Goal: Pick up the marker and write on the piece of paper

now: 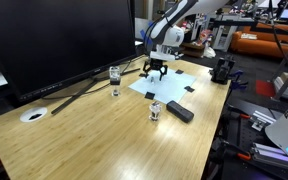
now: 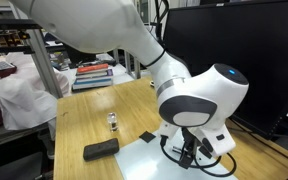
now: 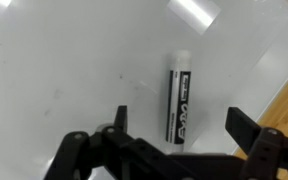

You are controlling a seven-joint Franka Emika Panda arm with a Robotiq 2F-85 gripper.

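**White shell, black claw**

The arm [image 2: 104, 30] is all glossy white casing, fat rounded links; a dark grey band rings the bulbous wrist joint [image 2: 189, 108]; the gripper [image 2: 197, 154] under it is matte black; in the wrist view its fingers [image 3: 240, 127] look chunky and angular; a thin black cable [image 2: 222, 168] loops beside it.

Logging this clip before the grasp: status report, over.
Fingers open, hovering over paper. Marker flat on paper, below and between them, not gripped. Nothing in the way.
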